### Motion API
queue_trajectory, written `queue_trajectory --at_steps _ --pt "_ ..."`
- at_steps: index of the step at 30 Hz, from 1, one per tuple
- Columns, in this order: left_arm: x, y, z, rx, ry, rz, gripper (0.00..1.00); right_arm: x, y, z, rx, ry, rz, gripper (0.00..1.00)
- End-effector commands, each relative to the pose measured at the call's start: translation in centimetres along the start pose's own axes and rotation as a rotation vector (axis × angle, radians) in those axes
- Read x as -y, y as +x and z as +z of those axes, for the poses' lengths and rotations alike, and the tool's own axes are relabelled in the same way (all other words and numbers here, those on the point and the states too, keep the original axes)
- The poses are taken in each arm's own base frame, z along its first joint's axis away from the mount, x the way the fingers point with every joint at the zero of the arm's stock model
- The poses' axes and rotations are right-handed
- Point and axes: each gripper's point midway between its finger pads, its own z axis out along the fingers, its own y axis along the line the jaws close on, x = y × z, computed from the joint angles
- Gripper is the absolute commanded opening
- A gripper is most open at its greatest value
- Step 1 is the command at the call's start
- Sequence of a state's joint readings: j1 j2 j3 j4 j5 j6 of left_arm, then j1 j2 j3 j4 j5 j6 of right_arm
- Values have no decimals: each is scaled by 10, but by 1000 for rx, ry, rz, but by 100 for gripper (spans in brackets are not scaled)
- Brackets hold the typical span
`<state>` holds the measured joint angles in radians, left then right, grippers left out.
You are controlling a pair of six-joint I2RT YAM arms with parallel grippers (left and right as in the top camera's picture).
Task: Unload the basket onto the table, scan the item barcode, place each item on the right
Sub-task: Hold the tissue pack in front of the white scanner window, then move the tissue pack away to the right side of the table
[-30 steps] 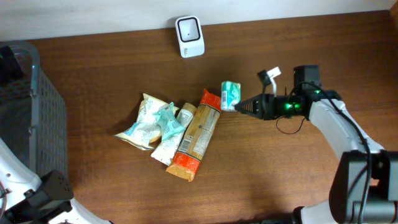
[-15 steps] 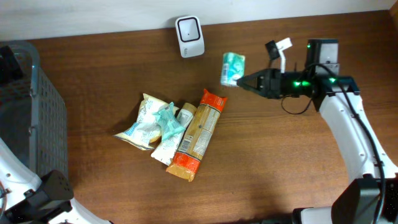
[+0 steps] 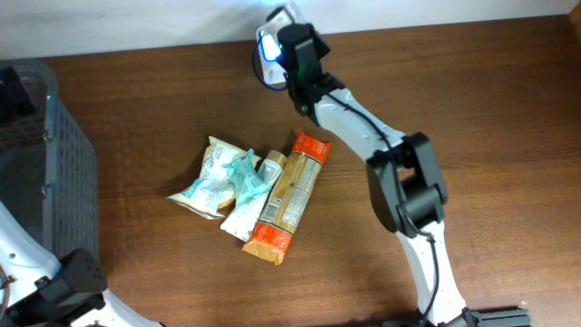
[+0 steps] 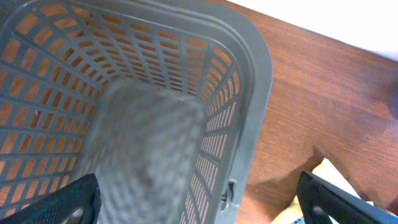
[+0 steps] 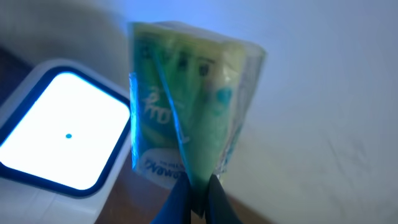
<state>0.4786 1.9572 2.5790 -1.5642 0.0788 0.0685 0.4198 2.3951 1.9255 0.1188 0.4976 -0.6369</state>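
Note:
In the right wrist view a green plastic packet [image 5: 186, 106] stands upright, pinched at its lower edge by my right gripper [image 5: 198, 185], which is shut on it. The packet hangs just beside the white scanner [image 5: 62, 134], whose window glows bright with a blue rim. From overhead, the right arm [image 3: 349, 118] stretches to the back edge and its wrist covers the right part of the scanner [image 3: 268, 47]; the packet is hidden there. My left gripper [image 4: 199, 208] is open, holding nothing, above the grey basket [image 4: 252, 81].
A heap of snack packets [image 3: 218, 177] lies mid-table, with a long orange-ended pack [image 3: 286, 195] on its right side. The grey mesh basket [image 3: 45, 163] fills the left edge. A white wall runs along the back.
The right arm has swung from the table's right side to the back, carrying the green packet up to the scanner. The left arm has not moved.

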Motion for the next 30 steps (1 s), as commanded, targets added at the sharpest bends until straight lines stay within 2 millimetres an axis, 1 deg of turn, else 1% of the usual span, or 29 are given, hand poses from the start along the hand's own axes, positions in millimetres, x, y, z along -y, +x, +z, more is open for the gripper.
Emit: queue_trajectory --at_steps 1,5,8,10,14,16,17,18,19,21,22,23,24,25,26,27,29,30 --pt "1 -2 -1 9 8 14 99 -12 -3 5 25 12 -288 4" --pt "1 -2 -1 9 8 14 99 -13 -3 6 28 14 -290 4" --pt "1 -2 -1 9 8 14 99 -20 0 4 15 -8 -306 4" --pt "1 -2 -1 9 8 14 99 -27 -5 1 24 -17 -311 4" --pt "1 -2 -1 9 8 14 99 -28 -5 0 24 -20 -309 4" --pt "1 -2 -1 9 8 14 99 -23 -10 -3 29 -16 -237 4" --pt "1 -2 -1 9 8 14 99 -16 -15 -8 30 -19 -160 4" --pt "1 -2 -1 9 8 14 99 2 -30 -22 44 -32 -74 4" --pt "1 -2 -1 9 8 14 99 17 -39 -33 45 -32 -14 4" --pt "1 -2 -1 9 8 14 99 44 -54 -62 40 -64 105 4" --pt "1 -2 -1 9 8 14 99 55 -61 -84 32 -132 184 4" --pt "1 -2 -1 9 8 14 99 62 -63 -109 9 -233 300 4" --pt "1 -2 -1 9 8 14 99 66 -61 -135 -32 -342 419 4" --pt "1 -2 -1 9 8 14 99 71 -52 -160 -100 -434 527 4" --pt "1 -2 -1 9 8 14 99 78 -37 -183 -191 -500 633 4" --pt "1 -2 -1 9 8 14 99 89 -17 -206 -288 -554 711 4" --pt "1 -2 -1 9 8 14 99 104 18 -236 -419 -625 762 4" --pt "1 -2 -1 9 8 14 99 111 39 -246 -497 -639 790 4"
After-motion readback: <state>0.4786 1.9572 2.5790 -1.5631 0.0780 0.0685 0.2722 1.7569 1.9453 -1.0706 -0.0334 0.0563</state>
